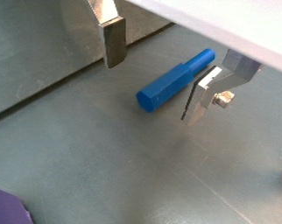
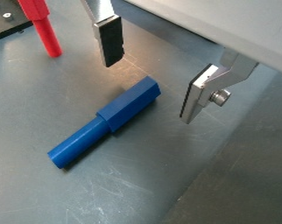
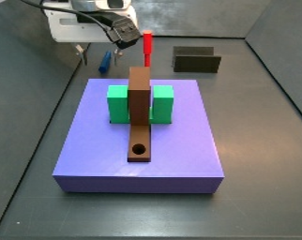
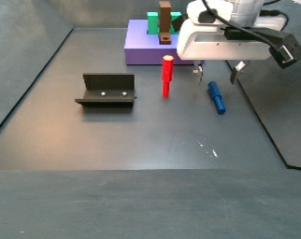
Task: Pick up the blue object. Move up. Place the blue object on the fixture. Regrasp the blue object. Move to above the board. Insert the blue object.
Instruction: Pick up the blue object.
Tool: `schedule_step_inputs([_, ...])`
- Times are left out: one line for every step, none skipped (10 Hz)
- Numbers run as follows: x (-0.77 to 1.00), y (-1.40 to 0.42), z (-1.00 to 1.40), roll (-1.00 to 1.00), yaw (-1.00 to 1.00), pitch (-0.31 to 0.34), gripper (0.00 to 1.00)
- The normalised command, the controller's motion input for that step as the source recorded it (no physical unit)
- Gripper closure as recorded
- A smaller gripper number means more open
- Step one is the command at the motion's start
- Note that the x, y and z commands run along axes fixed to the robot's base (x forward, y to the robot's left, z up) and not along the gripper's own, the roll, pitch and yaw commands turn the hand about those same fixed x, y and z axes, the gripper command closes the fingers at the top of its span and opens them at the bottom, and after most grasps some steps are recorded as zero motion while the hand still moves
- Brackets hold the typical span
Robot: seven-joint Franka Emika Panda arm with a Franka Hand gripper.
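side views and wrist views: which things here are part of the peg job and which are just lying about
Part of the job:
- slim bright-blue peg, lying flat on the floor
- two-finger gripper, open, above the peg, one end between its fingers
- dark L-shaped fixture
- lavender-blue square board with green blocks and brown bar

Lying about:
- thin red upright peg

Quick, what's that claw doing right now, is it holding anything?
Gripper: open, holding nothing, hanging just above the blue peg, which lies flat on the floor between the fingers.
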Motion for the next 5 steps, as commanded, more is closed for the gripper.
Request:
schedule_step_inputs([0.04,0.00,-0.15,0.08,0.03,-0.130,0.00])
schedule_step_inputs([0.05,0.00,-0.11,0.08,0.01,-0.103,0.00])
schedule_step_inputs([0.06,0.00,-0.09,0.07,0.00,-0.100,0.00])
schedule_step_inputs([0.05,0.01,-0.05,0.07,0.00,-0.083,0.00])
schedule_step_inputs([0.04,0.03,-0.10,0.07,0.00,-0.087,0.00])
